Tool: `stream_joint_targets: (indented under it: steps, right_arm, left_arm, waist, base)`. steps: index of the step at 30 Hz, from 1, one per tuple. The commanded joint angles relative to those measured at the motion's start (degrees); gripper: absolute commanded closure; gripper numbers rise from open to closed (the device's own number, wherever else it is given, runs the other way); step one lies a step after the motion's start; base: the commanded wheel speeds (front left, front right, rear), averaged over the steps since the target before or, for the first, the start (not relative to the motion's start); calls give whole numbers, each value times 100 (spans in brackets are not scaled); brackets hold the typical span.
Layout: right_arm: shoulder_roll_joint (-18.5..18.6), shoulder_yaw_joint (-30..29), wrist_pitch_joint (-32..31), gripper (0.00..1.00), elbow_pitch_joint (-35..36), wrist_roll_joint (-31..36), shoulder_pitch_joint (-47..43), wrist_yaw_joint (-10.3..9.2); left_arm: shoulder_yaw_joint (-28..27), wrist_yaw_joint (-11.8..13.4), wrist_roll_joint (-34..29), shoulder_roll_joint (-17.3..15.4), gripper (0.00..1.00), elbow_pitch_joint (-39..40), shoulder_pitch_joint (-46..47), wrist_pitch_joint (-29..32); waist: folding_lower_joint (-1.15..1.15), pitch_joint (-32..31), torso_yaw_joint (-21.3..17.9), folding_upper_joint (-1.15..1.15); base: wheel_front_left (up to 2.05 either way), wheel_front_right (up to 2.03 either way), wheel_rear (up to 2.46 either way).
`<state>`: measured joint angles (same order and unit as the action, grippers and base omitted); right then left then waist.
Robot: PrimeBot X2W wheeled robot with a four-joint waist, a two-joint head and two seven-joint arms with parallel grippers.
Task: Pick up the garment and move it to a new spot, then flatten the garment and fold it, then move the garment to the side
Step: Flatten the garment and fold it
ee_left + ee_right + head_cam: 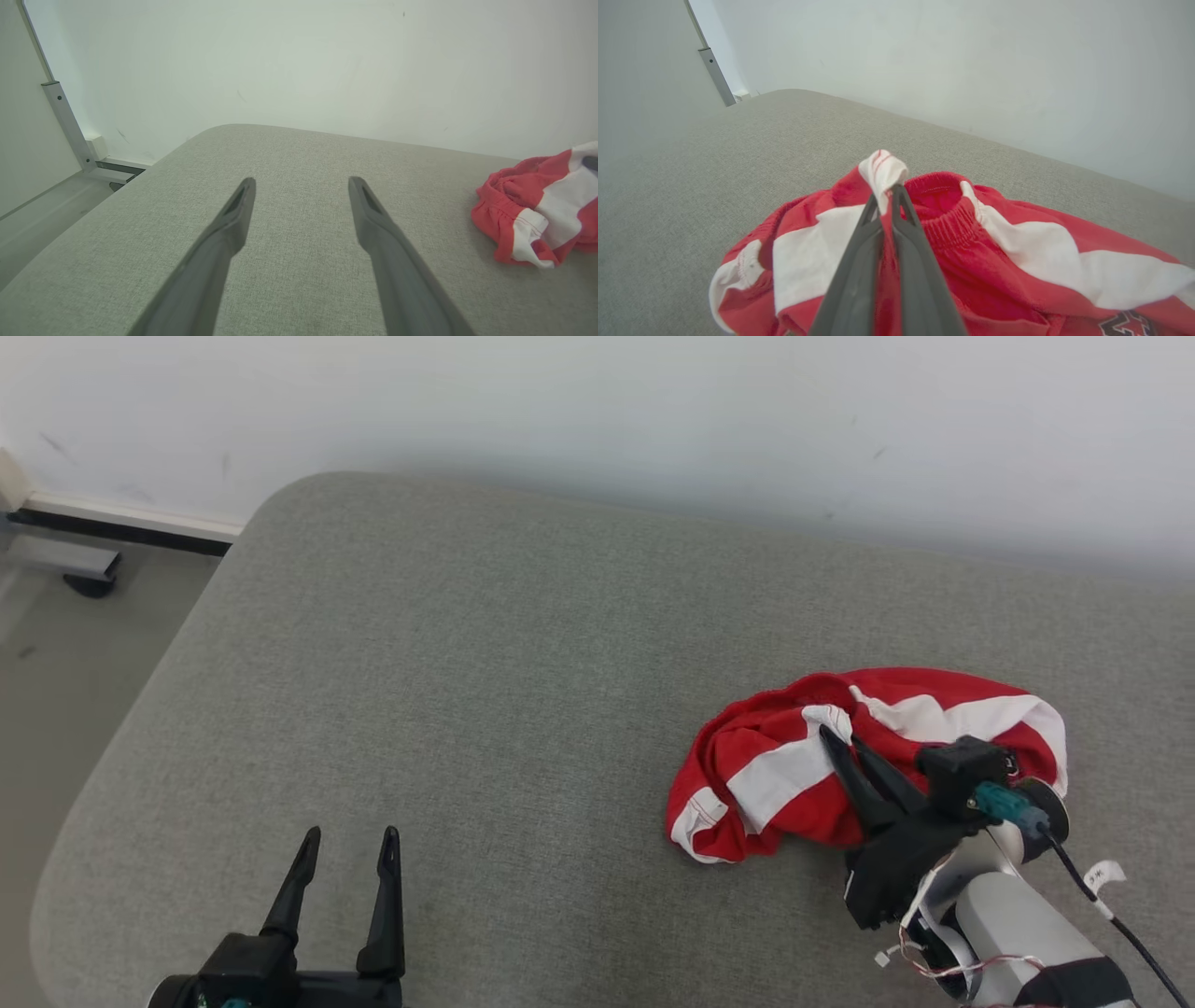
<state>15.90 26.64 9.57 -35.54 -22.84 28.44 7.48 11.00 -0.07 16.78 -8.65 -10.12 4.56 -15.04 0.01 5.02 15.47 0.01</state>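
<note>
Grey woven cushion (467, 663) carries everything. White wall (597, 401) runs behind its far edge; floor (56, 663) and a metal rail (65, 560) lie off its left side.

On the cushion's right part, nearer the front edge than the wall, sits the garment (775, 775) (537, 205) (1017, 261), a crumpled red-and-white striped heap. Its long axis runs roughly left-right in the head view, rising toward the right. A white-edged hem corner (695, 817) is at the low left end. The elastic waistband (943, 219) is bunched on top near the middle, on the wall side. A dark print (1125, 324) at the right wrist view's bottom edge is too cropped to read.

At the heap's near side the right gripper (838, 735) (888, 196) has its fingers nearly together, pinching a white fold that stands up past the tips. Its cable (1074, 868) runs off lower right.

At lower left the left gripper (350, 835) (301, 182) is well apart from the garment, fingers spread wide over bare cushion.
</note>
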Motion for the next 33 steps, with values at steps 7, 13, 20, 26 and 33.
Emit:
stream_joint_targets:
  steps: [7, 13, 20, 26, 33]
  right_arm:
    - [182, -435, 308, 100, 820, -236, -937, 0]
    - [299, -966, 172, 100, 1605, -50, -1704, 0]
    - [96, -2021, -221, 100, 2693, 194, -2805, 0]
    - [-263, -2568, -479, 51, 3177, 355, -3466, 0]
    - [-482, -2932, -356, 0, 3316, 786, -3469, 0]
  left_arm:
    - [-162, -72, -67, 17, 0, -30, -223, -18]
    - [-234, -104, -106, 50, 0, -11, -262, -18]
    - [-274, -125, -195, 92, 0, 8, -214, -18]
    - [-311, -130, -211, 102, 0, 20, -263, -18]
    - [-371, -112, -213, 63, 0, 10, -378, -18]
  waist:
    - [-1, -274, -704, -1]
    - [-1, -283, -1074, -1]
    - [-1, -242, -1303, -1]
    - [-1, -244, -1345, -1]
    - [-1, -389, -1401, -1]
  base:
    - [0, 0, 0]
    - [0, 0, 0]
    - [0, 0, 0]
    - [0, 0, 0]
    - [0, 0, 0]
